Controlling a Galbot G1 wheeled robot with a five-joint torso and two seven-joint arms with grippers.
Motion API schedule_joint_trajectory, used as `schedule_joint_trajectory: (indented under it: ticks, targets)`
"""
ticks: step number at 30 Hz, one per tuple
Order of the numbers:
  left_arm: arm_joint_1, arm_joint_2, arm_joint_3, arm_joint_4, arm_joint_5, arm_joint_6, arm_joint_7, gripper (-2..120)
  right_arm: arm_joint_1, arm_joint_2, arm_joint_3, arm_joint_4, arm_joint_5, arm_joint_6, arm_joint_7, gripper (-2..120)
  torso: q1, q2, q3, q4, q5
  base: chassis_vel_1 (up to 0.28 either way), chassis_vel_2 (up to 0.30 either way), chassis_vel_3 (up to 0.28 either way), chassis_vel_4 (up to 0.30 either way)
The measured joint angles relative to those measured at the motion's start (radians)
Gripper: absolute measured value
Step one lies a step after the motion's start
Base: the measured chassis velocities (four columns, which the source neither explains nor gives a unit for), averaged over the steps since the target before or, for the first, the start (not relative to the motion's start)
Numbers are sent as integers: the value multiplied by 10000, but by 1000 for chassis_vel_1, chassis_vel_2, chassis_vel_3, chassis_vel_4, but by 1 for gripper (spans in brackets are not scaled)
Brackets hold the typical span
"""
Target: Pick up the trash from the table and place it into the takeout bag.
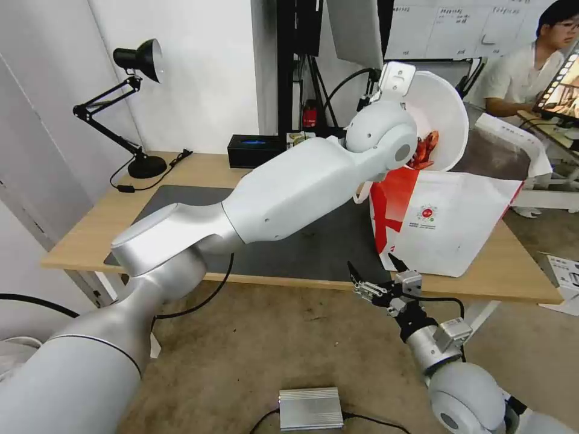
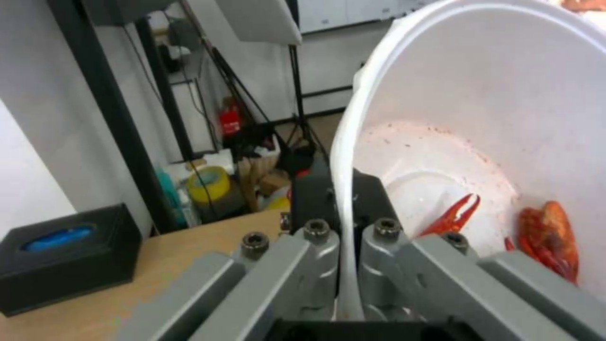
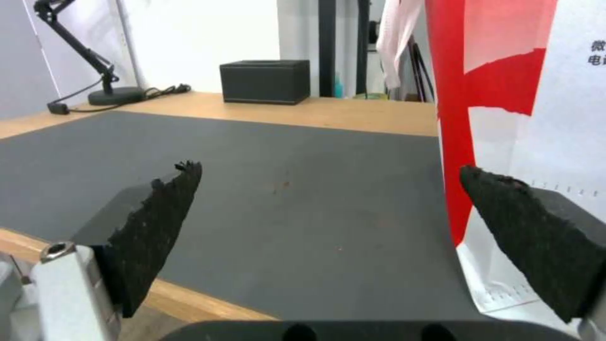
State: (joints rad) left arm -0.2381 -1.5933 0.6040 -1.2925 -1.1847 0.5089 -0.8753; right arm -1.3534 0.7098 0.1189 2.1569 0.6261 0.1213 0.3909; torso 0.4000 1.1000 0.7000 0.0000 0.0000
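My left gripper [image 2: 346, 222] is shut on the rim of the white bowl [image 1: 445, 111], holding it tipped on its side above the open top of the takeout bag [image 1: 449, 226]. Red shells [image 1: 425, 150] lie at the bowl's low edge, just over the bag's mouth; in the left wrist view the bowl [image 2: 480, 109] holds a claw and a shell piece [image 2: 546, 237]. The bag stands on the right part of the table [image 1: 181, 169]. My right gripper [image 1: 373, 271] hangs open at the table's front edge, left of the bag's red side panel [image 3: 499, 85], with nothing between its fingers.
A dark grey mat [image 1: 313, 241] covers the middle of the table. A black box [image 1: 253, 149] and a black desk lamp [image 1: 136, 108] stand along the back. A silver metal box [image 1: 310, 408] lies on the floor in front of the table.
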Motion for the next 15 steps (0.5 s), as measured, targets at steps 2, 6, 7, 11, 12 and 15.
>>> schedule_joint_trajectory:
  ticks: [2,6,7,11,12,15]
  targets:
    - [76,1,87,-117,0,9,39,0,0,0,0,0,0,0,0,100,0,0,-1,-1,0,0,0,0,0]
    - [130,7,144,-336,-1,5,493,0,0,0,0,0,0,0,0,100,0,0,0,0,0,0,0,0,0]
    - [130,7,144,-336,-1,5,493,0,0,0,0,0,0,0,0,100,0,0,0,0,0,0,0,0,0]
    - [147,18,75,-568,-299,54,885,0,1,0,0,0,0,0,0,100,0,0,-1,-1,0,0,0,0,0]
    - [153,29,27,-667,-461,156,993,0,0,0,0,0,0,0,0,100,-1,0,-1,-1,0,0,0,0,0]
    - [182,134,-18,-959,-790,672,1354,0,1,0,0,0,0,0,0,100,0,0,-1,-1,0,0,0,0,0]
